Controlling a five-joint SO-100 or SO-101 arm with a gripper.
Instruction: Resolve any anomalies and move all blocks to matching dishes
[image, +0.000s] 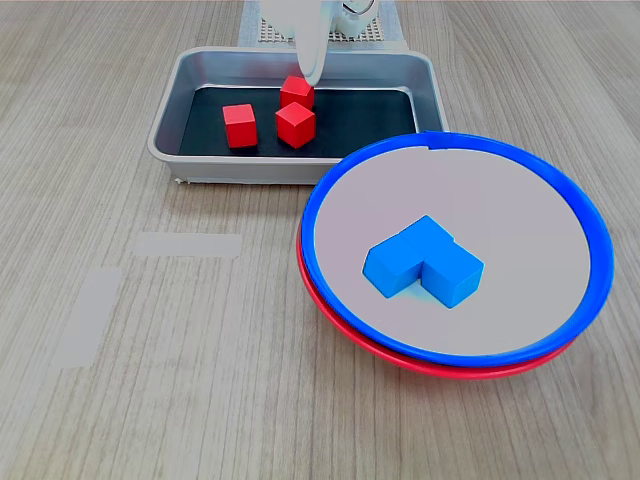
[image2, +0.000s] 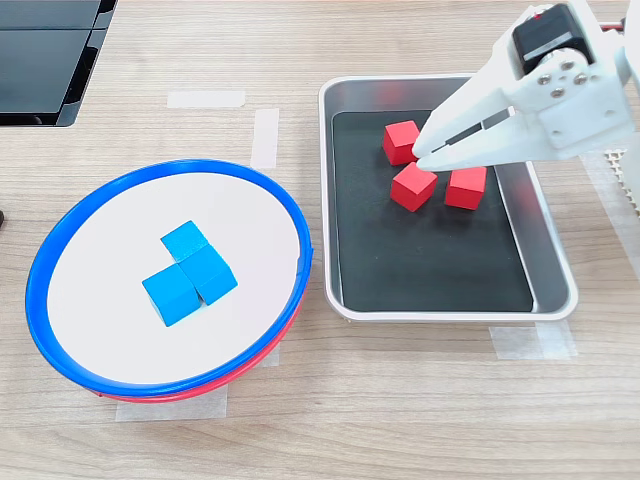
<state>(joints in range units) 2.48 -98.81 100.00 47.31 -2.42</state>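
i see my pincer (image2: 420, 153) nearly closed, empty, over the tray (image2: 548, 262). three red blocks (image2: 413, 187) lie there; blue blocks (image2: 190, 272) sit in the stacked dishes (image2: 60, 240) at nine o'clock.

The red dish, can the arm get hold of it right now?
Probably not: the red dish sits nested under the blue dish, which holds three blue blocks; only its rim peeks out.

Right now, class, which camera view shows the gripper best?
The second exterior view: the white gripper shows whole, its tips over the red blocks in the silver tray. The first exterior view shows only one finger, cropped at the top.
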